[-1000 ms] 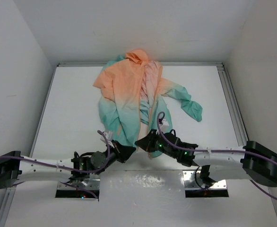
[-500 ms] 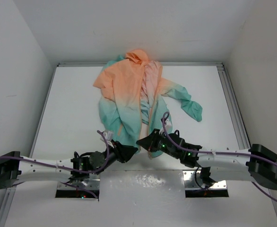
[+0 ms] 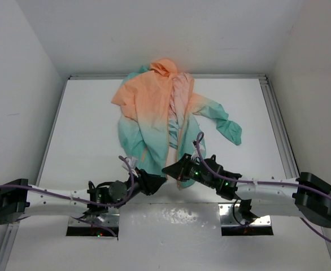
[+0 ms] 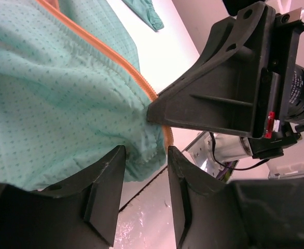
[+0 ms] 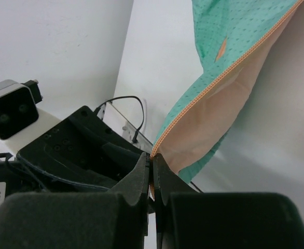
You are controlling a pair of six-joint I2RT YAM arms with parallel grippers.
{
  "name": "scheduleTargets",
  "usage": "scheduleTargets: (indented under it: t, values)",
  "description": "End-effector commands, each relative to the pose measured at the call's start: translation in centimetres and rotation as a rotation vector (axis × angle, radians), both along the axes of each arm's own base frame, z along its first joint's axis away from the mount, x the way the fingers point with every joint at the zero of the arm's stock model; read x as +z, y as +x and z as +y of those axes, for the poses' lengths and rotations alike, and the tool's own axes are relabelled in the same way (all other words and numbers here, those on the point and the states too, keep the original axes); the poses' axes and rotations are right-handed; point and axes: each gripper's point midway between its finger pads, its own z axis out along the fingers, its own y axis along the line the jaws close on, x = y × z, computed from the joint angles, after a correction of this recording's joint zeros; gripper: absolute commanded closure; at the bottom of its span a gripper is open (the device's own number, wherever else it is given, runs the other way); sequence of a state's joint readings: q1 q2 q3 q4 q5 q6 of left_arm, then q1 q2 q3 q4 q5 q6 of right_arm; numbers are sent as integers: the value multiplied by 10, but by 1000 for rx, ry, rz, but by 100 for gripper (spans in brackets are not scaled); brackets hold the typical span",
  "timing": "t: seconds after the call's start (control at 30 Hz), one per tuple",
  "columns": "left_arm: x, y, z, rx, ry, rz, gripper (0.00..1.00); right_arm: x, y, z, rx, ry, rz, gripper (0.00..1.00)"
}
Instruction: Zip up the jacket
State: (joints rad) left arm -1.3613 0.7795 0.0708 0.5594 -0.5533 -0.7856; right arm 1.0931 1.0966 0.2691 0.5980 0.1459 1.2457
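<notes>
Since the earlier frame the right arm (image 3: 267,189) has turned slightly, and the left end effector (image 4: 144,155) has barely moved. The jacket (image 3: 154,107) lies crumpled on the table (image 3: 86,113), hood at the far side, teal hem nearest the arm bases. Right end effector: fingers pressed together, pinching the orange zipper edge (image 5: 222,78) at the hem's bottom corner. Left end effector: fingers spread, the teal hem corner at the gap between them; contact cannot be confirmed. Both sit just beside each other.
</notes>
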Motion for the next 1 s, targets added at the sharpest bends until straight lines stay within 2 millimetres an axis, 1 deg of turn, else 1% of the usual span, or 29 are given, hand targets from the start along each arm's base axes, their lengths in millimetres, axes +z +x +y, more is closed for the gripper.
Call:
scheduleTargets:
  t: [0.0,0.03,0.13,0.23,0.27,0.3,0.37,0.4,0.6,0.77,0.83,0.9,0.97]
  values:
    - [13,4,0,12,-53,-23,64,22,0,6,15,91,-16,100]
    - [14,5,0,17,-55,-25,60,21,0,5,14,91,-15,100]
    - [16,7,2,27,-61,-32,54,22,0,5,15,103,-9,100]
    - [19,8,-1,19,-65,-45,55,23,1,6,18,110,-2,100]
    - [19,8,-2,18,-66,-48,56,22,0,6,21,108,0,100]
    - [19,8,-2,12,-67,-48,63,22,1,6,19,108,1,100]
    - [20,8,-4,10,-67,-51,72,22,1,6,18,114,3,100]
    - [20,8,-4,11,-67,-51,80,22,1,6,18,113,6,100]
    - [25,10,-4,22,-72,-59,99,21,2,4,13,113,8,100]
    - [29,10,-3,22,-81,-61,100,16,7,1,-9,80,6,100]
    - [31,11,-3,23,-81,-67,100,12,11,-3,-32,41,7,100]
    - [32,11,-2,28,-69,-72,100,7,16,-8,-56,-33,-3,100]
    - [34,13,-1,35,-58,-83,100,4,19,-14,-72,-79,-21,87]
